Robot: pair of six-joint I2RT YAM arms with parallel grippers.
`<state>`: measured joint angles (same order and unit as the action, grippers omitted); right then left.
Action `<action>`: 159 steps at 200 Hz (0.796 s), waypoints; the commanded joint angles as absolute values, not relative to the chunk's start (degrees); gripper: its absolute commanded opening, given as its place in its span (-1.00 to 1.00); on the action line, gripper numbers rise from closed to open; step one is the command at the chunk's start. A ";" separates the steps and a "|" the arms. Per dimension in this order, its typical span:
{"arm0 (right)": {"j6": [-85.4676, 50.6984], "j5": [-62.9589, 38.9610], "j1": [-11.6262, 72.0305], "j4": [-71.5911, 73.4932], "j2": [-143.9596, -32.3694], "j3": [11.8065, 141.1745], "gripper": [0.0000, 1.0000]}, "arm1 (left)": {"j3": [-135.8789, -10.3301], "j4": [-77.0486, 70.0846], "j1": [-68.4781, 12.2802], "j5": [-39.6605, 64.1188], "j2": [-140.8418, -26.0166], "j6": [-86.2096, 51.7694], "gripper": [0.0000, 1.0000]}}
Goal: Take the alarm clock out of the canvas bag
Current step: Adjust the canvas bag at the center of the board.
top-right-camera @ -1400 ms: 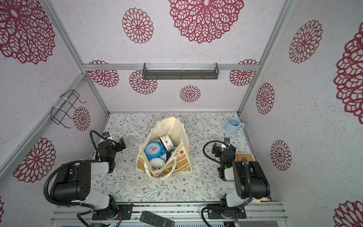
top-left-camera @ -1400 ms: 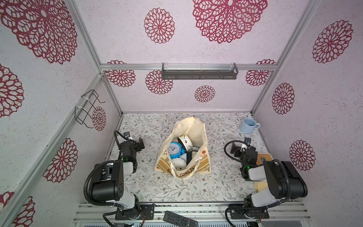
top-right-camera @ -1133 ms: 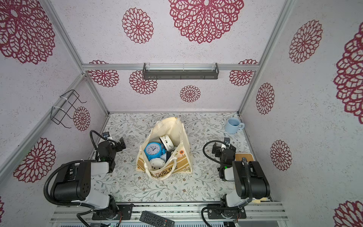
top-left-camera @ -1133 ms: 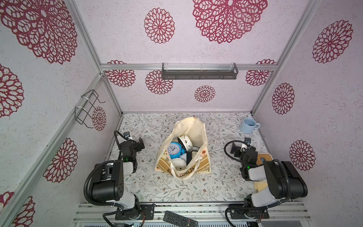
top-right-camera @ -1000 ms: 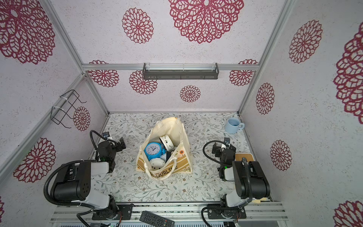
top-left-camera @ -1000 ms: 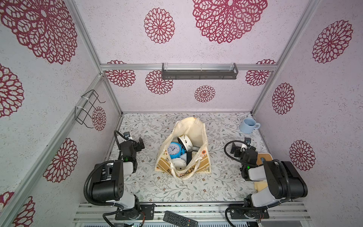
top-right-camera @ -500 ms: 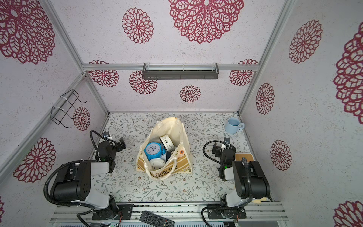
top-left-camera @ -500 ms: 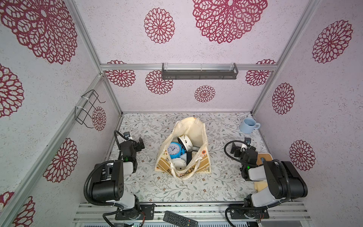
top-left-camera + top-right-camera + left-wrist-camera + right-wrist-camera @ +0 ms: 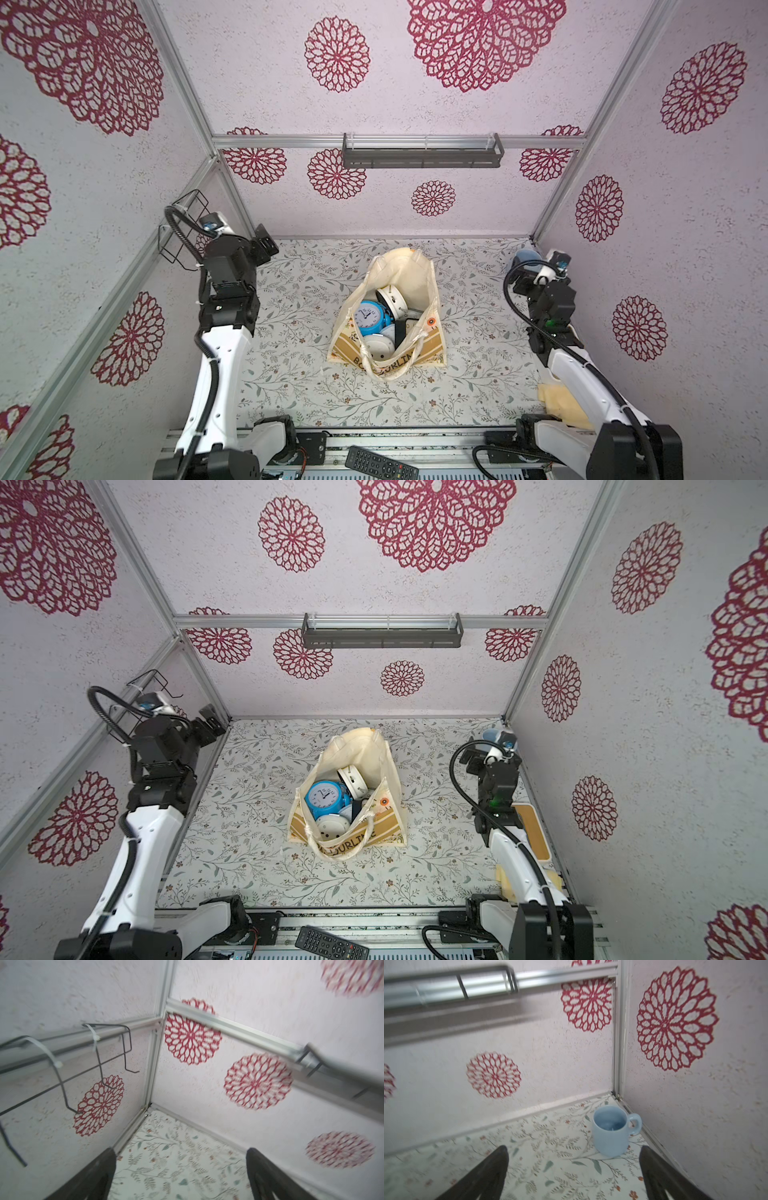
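Cream canvas bag (image 9: pixel 409 270) sits open in the middle of the surface (image 9: pixel 291 374), its tan printed band facing my arms. Inside I see the blue alarm clock (image 9: pixel 370 316), dial up, beside a cream clock (image 9: pixel 390 301) and a white clock (image 9: pixel 380 347). My left gripper (image 9: pixel 180 1167) hangs released and empty near the far left corner. My right gripper (image 9: pixel 573 1167), likewise spread and empty, points at a light blue mug (image 9: pixel 610 1132).

The right arm (image 9: pixel 552 305) hides most of the blue mug (image 9: pixel 525 255); a handle (image 9: pixel 366 362) partly covers lettering on the canvas bag (image 9: pixel 409 274).
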<state>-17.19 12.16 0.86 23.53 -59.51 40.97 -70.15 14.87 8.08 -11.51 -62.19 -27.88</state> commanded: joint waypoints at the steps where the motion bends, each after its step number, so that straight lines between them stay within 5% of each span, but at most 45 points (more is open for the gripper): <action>1: -38.30 8.19 -1.14 3.38 -55.77 51.95 0.98 | -72.32 29.75 10.67 -4.44 -58.27 -49.41 0.98; 25: -37.36 -8.76 -1.22 0.92 -56.20 59.02 0.98 | -76.82 33.95 9.71 7.97 -57.60 -60.11 0.99; 41: -32.96 -14.28 2.15 -9.17 -58.81 68.33 0.89 | -85.04 47.37 1.19 7.23 -60.49 -60.52 0.94; 66: -22.50 -12.69 14.29 -22.80 -61.48 80.25 0.83 | -98.43 70.18 -16.69 -0.73 -65.91 -59.89 0.85; 90: -18.86 -11.27 25.60 -34.02 -64.42 88.72 0.72 | -99.07 84.21 -24.99 -1.79 -66.38 -66.46 0.77; 159: -17.79 -2.53 56.39 -47.27 -69.84 89.10 0.60 | -91.62 81.87 -40.42 -1.10 -63.06 -80.02 0.74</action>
<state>-19.51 -7.68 48.47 -40.47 -67.26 89.27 -92.44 80.60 -36.62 0.64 -62.11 -73.82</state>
